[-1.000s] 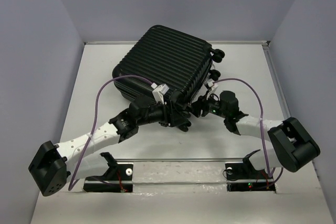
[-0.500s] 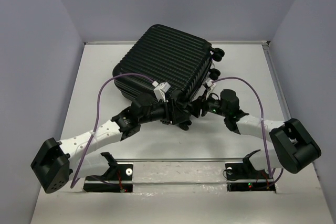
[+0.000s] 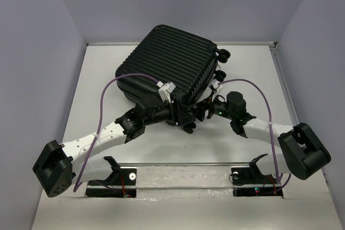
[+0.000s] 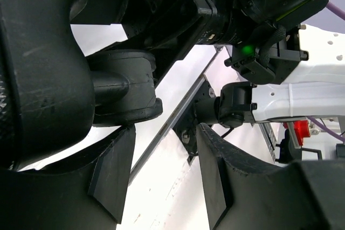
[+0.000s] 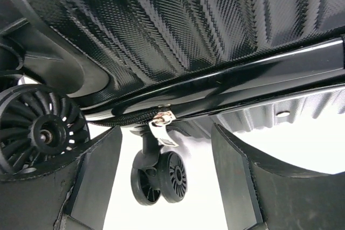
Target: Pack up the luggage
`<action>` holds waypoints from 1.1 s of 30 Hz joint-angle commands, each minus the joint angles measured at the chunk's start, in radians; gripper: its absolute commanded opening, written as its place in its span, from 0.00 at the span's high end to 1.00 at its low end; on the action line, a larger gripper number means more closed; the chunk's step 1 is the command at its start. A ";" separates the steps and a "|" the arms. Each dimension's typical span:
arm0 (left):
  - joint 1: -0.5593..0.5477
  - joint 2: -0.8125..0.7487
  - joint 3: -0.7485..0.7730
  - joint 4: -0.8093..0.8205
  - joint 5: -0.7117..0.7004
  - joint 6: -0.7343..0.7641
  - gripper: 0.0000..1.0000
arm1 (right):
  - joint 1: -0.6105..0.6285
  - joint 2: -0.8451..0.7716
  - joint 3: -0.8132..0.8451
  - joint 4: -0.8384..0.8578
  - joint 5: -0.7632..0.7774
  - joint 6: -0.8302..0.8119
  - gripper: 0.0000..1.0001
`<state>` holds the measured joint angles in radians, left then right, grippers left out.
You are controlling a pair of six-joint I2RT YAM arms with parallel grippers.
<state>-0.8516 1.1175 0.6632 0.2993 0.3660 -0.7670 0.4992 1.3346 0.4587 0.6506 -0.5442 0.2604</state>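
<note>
Since a second ago the right tool [image 5: 166, 146] has spread its fingers wider, so the zipper pull [image 5: 161, 126] on the seam of the luggage [image 3: 167, 63] now hangs free just in front of them, not pinched. The left tool [image 4: 164, 149] is also spread and holds nothing, close to the near corner of the luggage, which lies shut on the far middle of the table [image 3: 97, 95]. I judge that either this zipping stroke is finished or the grip was lost, so I check the seam first.

A white table [image 3: 102, 71] stands enclosed by pale lavender walls [image 3: 188, 4].
</note>
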 commanded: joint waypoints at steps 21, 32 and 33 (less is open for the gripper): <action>-0.003 0.019 0.046 0.034 -0.021 0.014 0.41 | 0.016 0.071 0.048 0.150 0.036 0.025 0.53; -0.003 0.012 0.042 0.034 -0.025 0.011 0.41 | 0.025 0.026 0.086 -0.001 0.033 -0.007 0.37; -0.003 0.010 0.042 0.032 -0.029 0.012 0.41 | 0.025 0.012 0.084 -0.041 0.046 -0.013 0.35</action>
<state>-0.8516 1.1309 0.6704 0.3103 0.3580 -0.7639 0.5056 1.4242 0.4969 0.6353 -0.5121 0.2657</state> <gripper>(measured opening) 0.588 0.615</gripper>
